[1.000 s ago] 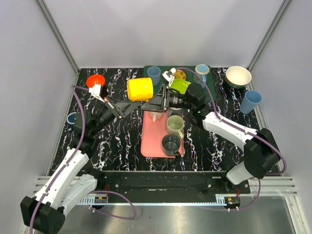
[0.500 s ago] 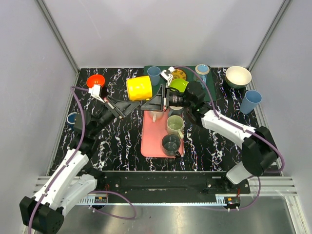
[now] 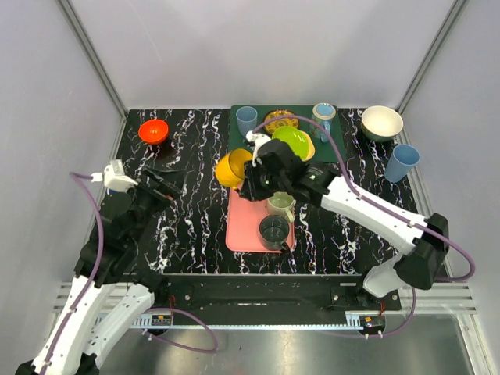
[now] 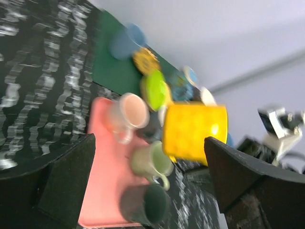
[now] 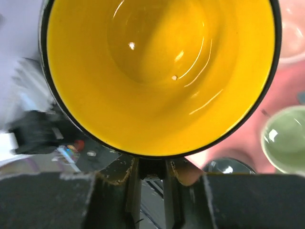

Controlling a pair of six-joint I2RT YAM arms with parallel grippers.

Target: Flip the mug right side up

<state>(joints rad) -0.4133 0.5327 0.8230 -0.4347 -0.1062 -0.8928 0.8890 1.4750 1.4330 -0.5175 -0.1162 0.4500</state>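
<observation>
Right end effector (image 3: pixel 254 176): clenched on the rim of the yellow mug (image 3: pixel 232 168); its fingers (image 5: pixel 134 177) pinch the rim's lower edge in the wrist view.
Yellow mug: held in the air, tilted, over the far left corner of the tray (image 3: pixel 244 228). Its mouth faces the right wrist camera and the glossy inside is in full view.
Left end effector (image 3: pixel 166 182): released, jaws wide apart, nothing between them; it hangs over the table (image 3: pixel 195 226), left of the tray and well apart from the yellow mug.
Tray: pink, at the table's centre. It carries a pale green mug (image 3: pixel 280 201) and a dark mug (image 3: pixel 273 230), both mouth up, and a pinkish cup (image 4: pixel 131 112).
Mat (image 3: pixel 337 150): dark green, at the far edge. It carries a blue cup (image 3: pixel 246 119) and a lime dish (image 3: pixel 294 141).
Table: black marbled. Also on it are a red bowl (image 3: pixel 153 130) at far left, a white bowl (image 3: pixel 381 122) at far right, and a second blue cup (image 3: pixel 401 162).
</observation>
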